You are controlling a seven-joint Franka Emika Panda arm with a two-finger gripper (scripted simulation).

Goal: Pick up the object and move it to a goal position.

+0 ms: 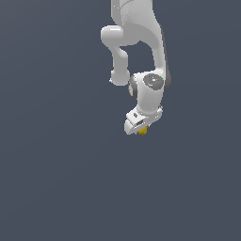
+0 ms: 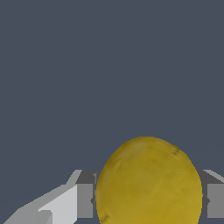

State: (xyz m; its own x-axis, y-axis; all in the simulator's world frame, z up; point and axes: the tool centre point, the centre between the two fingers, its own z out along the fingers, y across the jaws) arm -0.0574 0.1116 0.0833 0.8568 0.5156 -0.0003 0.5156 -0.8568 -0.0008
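Yellow-orange object [image 2: 148,181]: a small rounded ball-like thing, sitting between the two fingers of the end effector [image 1: 140,129]; in the exterior view only a small part of it [image 1: 143,131] peeks out below the white fingertips.
End effector: white, at the lower end of the white arm [image 1: 141,28], pointing down; its jaws stand wide apart, closed in on the object from both sides.
Fingers [image 2: 85,200]: in the wrist view a grey pad shows on each side of the object, each right against its flank, with no gap visible.
Grip: the end effector holds the object, which fills the space between the pads.
Surroundings: plain dark grey-blue behind everything; whether the object touches any surface cannot be told.
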